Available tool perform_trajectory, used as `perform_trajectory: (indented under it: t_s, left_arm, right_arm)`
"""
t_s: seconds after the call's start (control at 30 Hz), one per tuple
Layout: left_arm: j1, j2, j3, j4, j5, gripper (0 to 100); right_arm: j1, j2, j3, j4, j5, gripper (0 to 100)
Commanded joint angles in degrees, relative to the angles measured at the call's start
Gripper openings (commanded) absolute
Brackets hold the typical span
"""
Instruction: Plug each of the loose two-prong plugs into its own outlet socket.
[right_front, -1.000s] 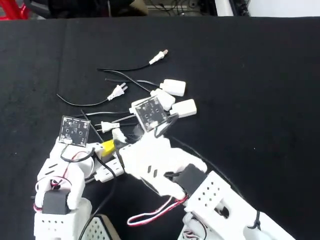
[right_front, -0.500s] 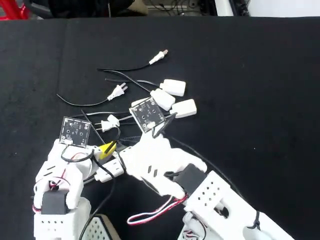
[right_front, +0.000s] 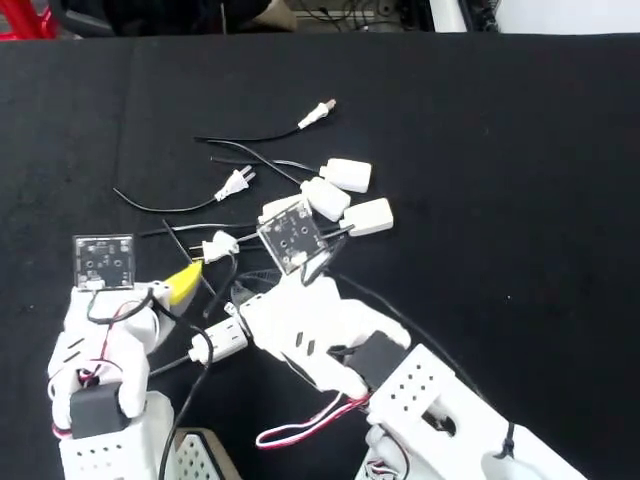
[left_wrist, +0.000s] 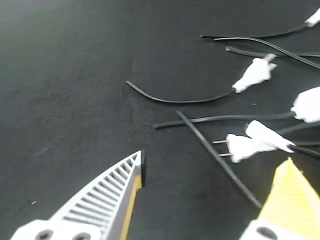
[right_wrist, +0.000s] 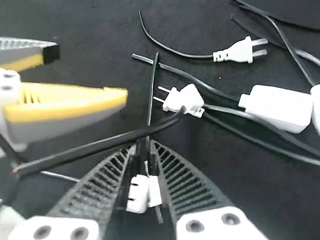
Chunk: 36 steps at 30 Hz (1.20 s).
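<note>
My right gripper (right_wrist: 147, 146) is shut with nothing between its black fingers, and a black cord lies on the mat past the tips. A loose two-prong plug (right_wrist: 178, 98) lies just beyond; it lies at centre left in the high view (right_front: 215, 246). A second loose plug (right_front: 235, 182) lies farther back. Four white outlet sockets (right_front: 347, 175) cluster behind the right wrist. My left gripper (left_wrist: 215, 159) is open over bare mat, left of the nearest plug (left_wrist: 245, 146). Its yellow finger (right_front: 185, 283) points toward the right gripper.
A thin lead with a small white connector (right_front: 318, 112) lies at the back. Loose black cords (right_front: 160, 208) cross the black mat (right_front: 500, 150) between the arms. Another white socket piece (right_front: 220, 340) sits on a cord under the right arm.
The left arm has swung to the left, drawing its yellow finger away from the right gripper. The right arm has shifted only slightly.
</note>
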Motion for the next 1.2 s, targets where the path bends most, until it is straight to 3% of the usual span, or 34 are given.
perform_trajectory:
  t_s: [0.0, 0.33, 0.67, 0.8, 1.17]
  left_arm:
    - [-4.97, -0.35, -3.56, 0.09, 0.53, 40]
    - [-7.25, -0.35, -3.03, 0.26, 0.53, 40]
    - [-10.33, -0.35, 0.92, 0.00, 0.35, 40]
    - [-10.33, -0.35, 1.98, 0.00, -2.90, 40]
    - [-9.89, -0.35, 7.43, -5.80, -4.31, 40]
  right_arm:
    - [0.88, 0.31, 0.84, -3.60, 2.46, 13.3]
    - [2.20, 4.44, 0.92, -6.24, 5.10, 11.4]
    - [2.81, 39.78, -22.81, -0.18, 1.76, 11.4]
    - [3.08, 52.00, -28.70, -0.44, 2.29, 11.3]
    - [2.99, 59.30, -38.99, -0.26, 2.90, 11.3]
